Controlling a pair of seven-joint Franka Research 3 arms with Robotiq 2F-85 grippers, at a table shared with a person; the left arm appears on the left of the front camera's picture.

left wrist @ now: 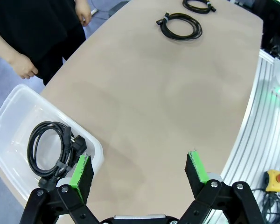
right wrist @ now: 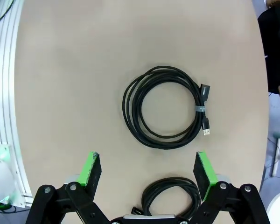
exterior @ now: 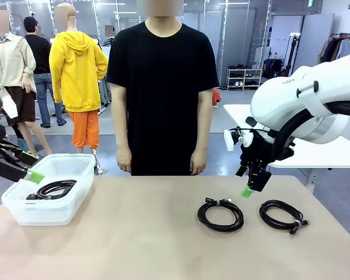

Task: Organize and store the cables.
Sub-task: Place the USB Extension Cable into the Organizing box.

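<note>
Two coiled black cables lie on the tan table: one right of centre and one farther right. In the right wrist view the first coil lies ahead of the fingers and the second sits low between them. A third coil rests inside the clear plastic bin at the left. My right gripper hangs open well above the table, between the two loose coils. My left gripper is open at the bin's edge, holding nothing, with the binned cable beside its left finger.
A person in a black shirt stands at the table's far side, hands down at their sides. A second white table stands behind my right arm. The aluminium table rail and a red stop button run along the near edge.
</note>
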